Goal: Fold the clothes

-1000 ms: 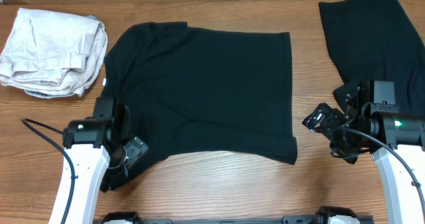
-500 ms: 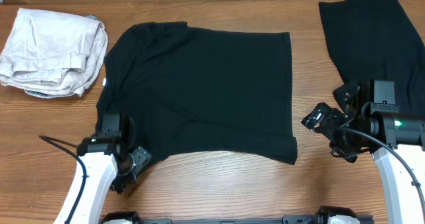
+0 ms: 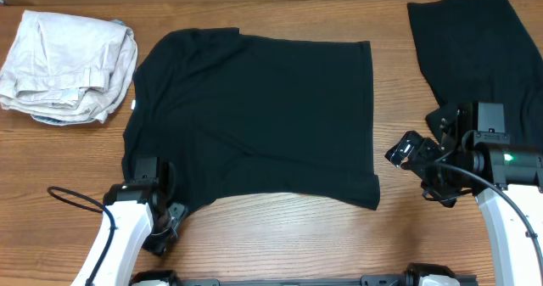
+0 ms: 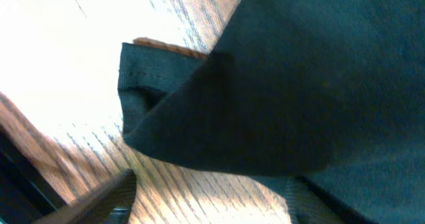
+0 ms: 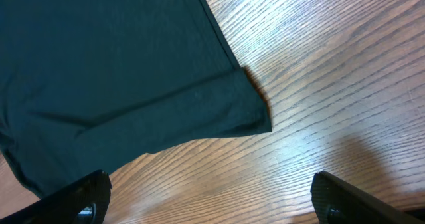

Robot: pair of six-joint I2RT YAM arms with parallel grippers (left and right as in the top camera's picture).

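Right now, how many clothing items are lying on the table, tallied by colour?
Black: 2, the T-shirt and the other garment
Off-white: 1, the folded bundle
Total: 3

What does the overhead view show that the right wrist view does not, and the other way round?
Only the overhead view shows the whole black T-shirt, its white neck tag, the beige clothes and a second black garment. Only the right wrist view shows the hem band at the shirt's corner up close. Both show that corner, the wooden table and the right gripper.
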